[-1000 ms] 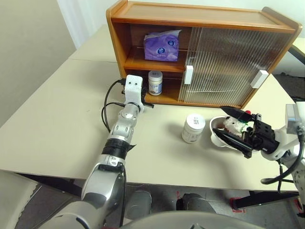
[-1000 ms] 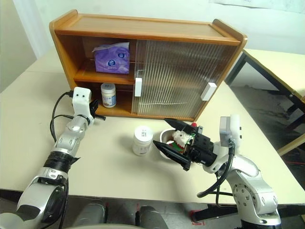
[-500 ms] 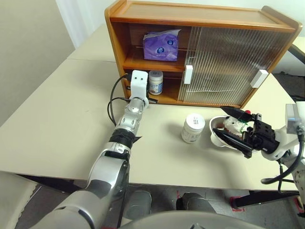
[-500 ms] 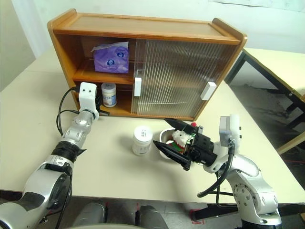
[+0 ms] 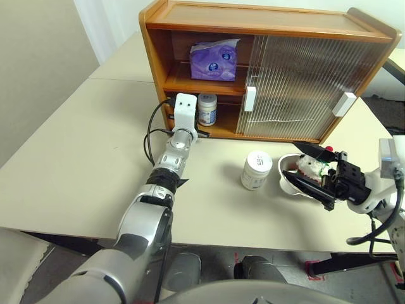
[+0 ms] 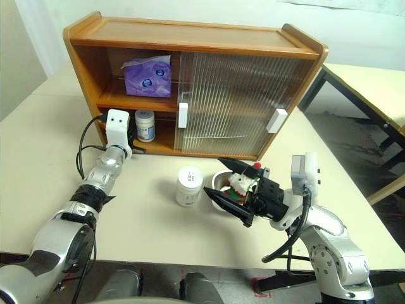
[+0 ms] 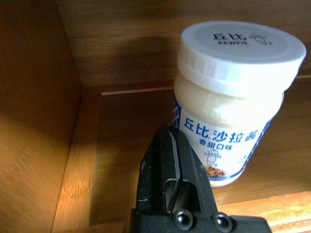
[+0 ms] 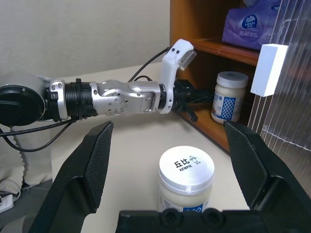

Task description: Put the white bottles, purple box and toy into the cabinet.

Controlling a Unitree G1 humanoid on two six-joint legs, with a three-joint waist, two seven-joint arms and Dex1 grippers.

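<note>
in the left eye view, the left gripper (image 5: 201, 131) reaches into the open left half of the cabinet (image 5: 266, 19), its fingers pressed together and empty, just beside the labelled white bottle (image 5: 206, 109) on the lower level. the purple box (image 5: 214, 60) sits on the inner shelf above. compared with a second ago, this arm has pushed forward from the tabletop (image 5: 82, 158) edge of the cabinet to the bottle; in the last half second it barely shifts.

in the right eye view, the second white bottle (image 6: 189, 185) stands on the tabletop, just beside the white bowl (image 6: 218, 197) that holds the toy (image 6: 241, 183). the right gripper (image 6: 229, 193) hangs over the bowl with fingers spread wide, holding nothing, as a second ago.

in the left wrist view, the shut fingers (image 7: 170, 174) sit very close to the jar's label, possibly touching it. a further push could likely tip the jar or shove it against the back wall.

in the right wrist view, the spread fingers (image 8: 99, 150) frame the tabletop bottle (image 8: 186, 175). a careless close could likely knock it over, or catch the bowl rim.
</note>
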